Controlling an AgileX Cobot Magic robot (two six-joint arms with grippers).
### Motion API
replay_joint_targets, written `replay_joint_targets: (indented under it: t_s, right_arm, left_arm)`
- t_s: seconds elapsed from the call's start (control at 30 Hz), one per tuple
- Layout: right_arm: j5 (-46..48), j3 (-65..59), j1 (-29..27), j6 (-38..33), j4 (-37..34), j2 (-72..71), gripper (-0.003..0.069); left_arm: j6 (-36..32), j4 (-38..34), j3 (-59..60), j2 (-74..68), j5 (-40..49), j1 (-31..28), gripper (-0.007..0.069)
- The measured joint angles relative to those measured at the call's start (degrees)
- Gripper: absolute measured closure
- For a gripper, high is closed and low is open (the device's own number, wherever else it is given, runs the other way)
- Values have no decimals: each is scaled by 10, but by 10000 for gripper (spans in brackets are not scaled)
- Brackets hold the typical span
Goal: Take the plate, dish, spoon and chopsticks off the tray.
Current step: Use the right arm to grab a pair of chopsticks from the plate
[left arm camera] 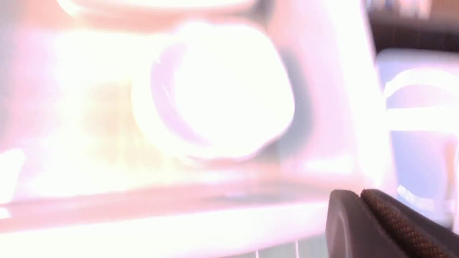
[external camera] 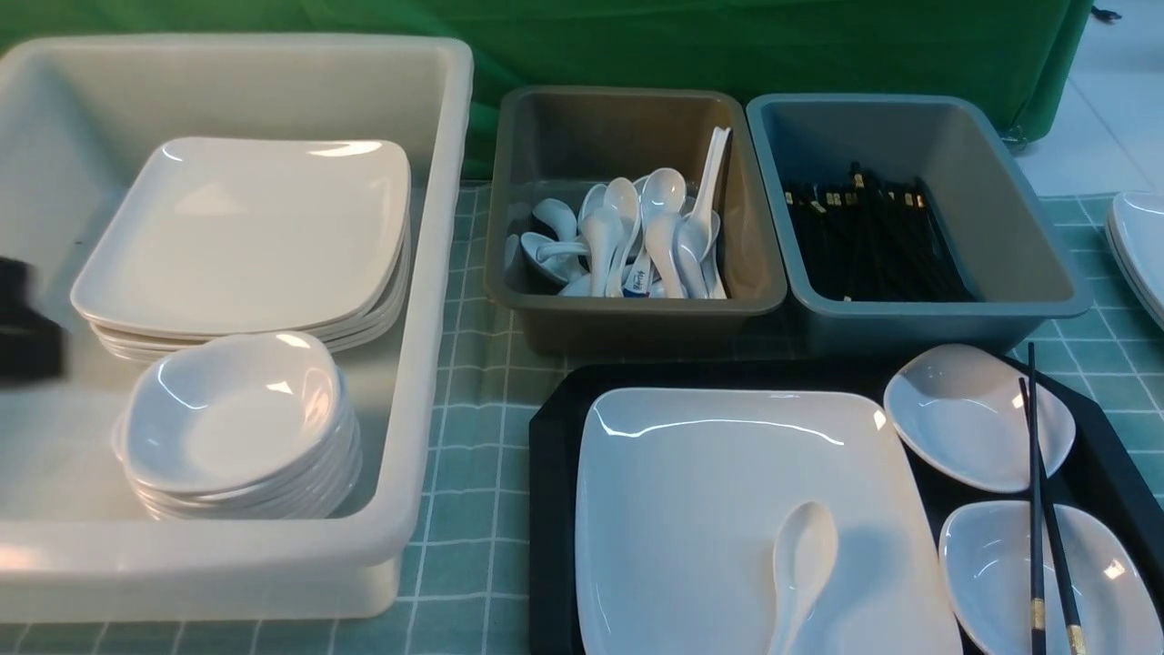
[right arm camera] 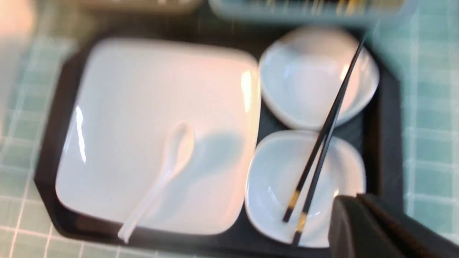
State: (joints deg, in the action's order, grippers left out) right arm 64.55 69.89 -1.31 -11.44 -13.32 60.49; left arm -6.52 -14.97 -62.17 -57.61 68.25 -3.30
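The black tray [external camera: 550, 473] sits at the front right. On it lies the large white square plate [external camera: 709, 509] with the white spoon [external camera: 805, 555] resting on it. Two small white dishes [external camera: 964, 414] [external camera: 991, 564] sit to the plate's right, and the black chopsticks [external camera: 1037, 509] lie across both. In the right wrist view I see the tray [right arm camera: 385, 136], plate [right arm camera: 143, 107], spoon [right arm camera: 168, 161], dishes [right arm camera: 304, 71] and chopsticks [right arm camera: 322, 143]. My right gripper [right arm camera: 358, 200] is shut and empty, above the tray's near right corner. My left gripper [left arm camera: 360, 195] is shut and empty beside the white bin; a blurred dark part of the left arm [external camera: 27, 318] shows at the far left.
A big white bin [external camera: 436, 273] at left holds stacked square plates [external camera: 245, 236] and stacked small dishes [external camera: 236, 418]. A brown-grey bin [external camera: 627, 309] holds several spoons. A blue-grey bin [external camera: 918, 314] holds several chopsticks. More plates [external camera: 1141, 246] sit at the right edge. A green checked cloth covers the table.
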Motion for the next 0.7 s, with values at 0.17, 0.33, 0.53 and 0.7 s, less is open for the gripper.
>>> replay_joint_targets:
  t_s: [0.17, 0.33, 0.53, 0.7]
  right_arm:
    - [-5, -40, 0, 12, 10, 104, 535]
    - [-71, -96, 5, 46, 31, 192, 276]
    - [-168, -114, 65, 91, 85, 299, 174]
    - [-177, -114, 86, 156, 146, 356, 155]
  left_arm:
    - [-40, -27, 48, -35, -26, 50, 623]
    - [-2, -3, 136, -35, -97, 213, 624]
    - [149, 129, 185, -35, -147, 379, 624]
    - [173, 157, 185, -35, -146, 383, 624]
